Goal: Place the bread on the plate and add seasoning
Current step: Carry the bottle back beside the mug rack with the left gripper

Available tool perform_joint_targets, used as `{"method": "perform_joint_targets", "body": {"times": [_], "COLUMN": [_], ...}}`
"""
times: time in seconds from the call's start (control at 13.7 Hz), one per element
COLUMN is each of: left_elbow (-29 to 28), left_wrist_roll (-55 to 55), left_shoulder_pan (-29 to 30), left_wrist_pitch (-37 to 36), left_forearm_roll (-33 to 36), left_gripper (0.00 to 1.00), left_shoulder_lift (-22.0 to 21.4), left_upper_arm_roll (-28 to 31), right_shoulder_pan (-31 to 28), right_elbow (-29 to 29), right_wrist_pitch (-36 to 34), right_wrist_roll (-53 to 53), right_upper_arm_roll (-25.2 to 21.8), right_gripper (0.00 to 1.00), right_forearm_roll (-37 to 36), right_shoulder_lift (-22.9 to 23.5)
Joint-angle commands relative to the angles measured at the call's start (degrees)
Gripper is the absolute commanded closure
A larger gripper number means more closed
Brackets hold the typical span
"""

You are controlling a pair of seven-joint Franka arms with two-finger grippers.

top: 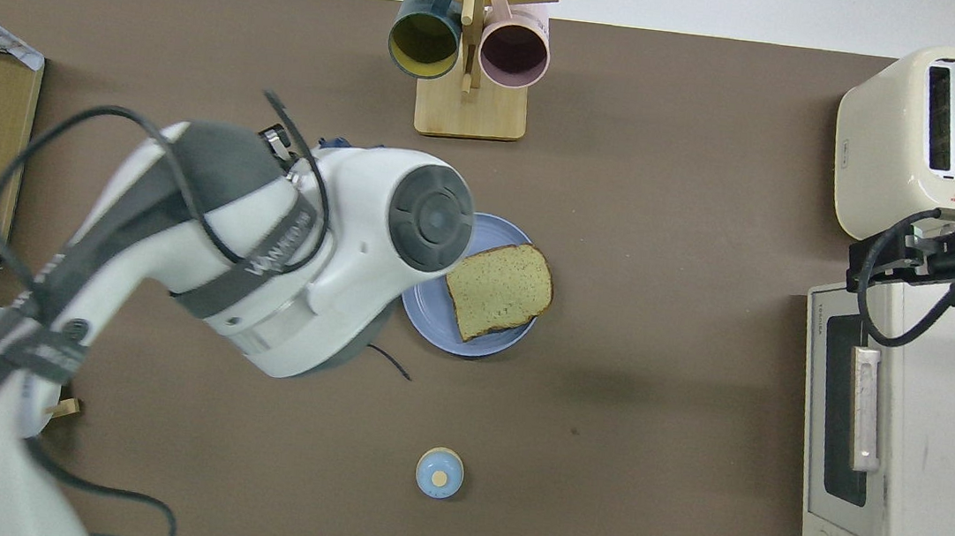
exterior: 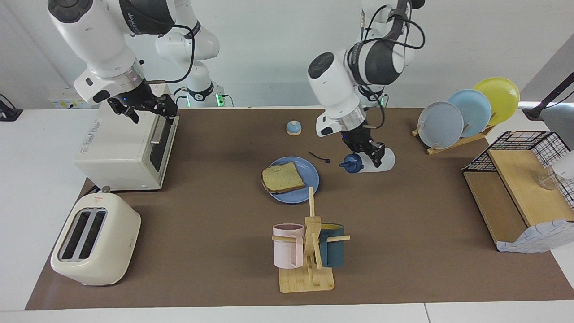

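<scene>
The bread (exterior: 283, 177) (top: 497, 288) lies flat on the blue plate (exterior: 309, 185) (top: 444, 335) in the middle of the mat. Beside the plate, toward the left arm's end of the table, my left gripper (exterior: 371, 154) points down and is shut on the seasoning bottle (exterior: 381, 164). The bottle lies sideways, well above the mat, with its dark blue cap (exterior: 351, 163) toward the plate. In the overhead view the left arm hides both. My right gripper (exterior: 151, 114) (top: 864, 260) waits open over the toaster oven (exterior: 125, 148).
A small blue-domed knob (exterior: 293, 128) (top: 439, 473) and a thin black strip (exterior: 319, 157) lie nearer the robots than the plate. A mug rack (exterior: 309, 251), a cream toaster (exterior: 96, 240), a plate rack (exterior: 466, 112) and a wire-and-wood shelf (exterior: 520, 188) ring the mat.
</scene>
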Motion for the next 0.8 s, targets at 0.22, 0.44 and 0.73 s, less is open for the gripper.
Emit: {"method": "perform_joint_targets", "body": {"times": [0.22, 0.44, 0.73], "left_elbow": [-5.0, -11.7, -17.2], "left_wrist_roll": [-12.5, -22.4, -31.6], "left_shoulder_pan": [7.1, 10.4, 13.1], "left_wrist_pitch": [20.0, 39.2, 62.7], "left_forearm_roll": [-11.6, -12.2, -12.5], "left_gripper": [1.0, 1.0, 1.0], "left_shoulder_lift": [-1.5, -2.0, 2.8], "left_upper_arm_roll": [-0.7, -0.8, -0.7], "right_shoulder_pan": [-1.1, -1.0, -1.0], "right_elbow": [-1.5, -1.5, -1.5], "right_wrist_pitch": [0.4, 0.4, 0.4], "right_wrist_roll": [-1.9, -1.9, -1.9], "right_upper_arm_roll": [0.4, 0.4, 0.4], "right_gripper": [0.0, 0.0, 0.0], "right_forearm_roll": [1.0, 1.0, 1.0], "right_shoulder_lift": [-1.3, -1.3, -1.3]}}
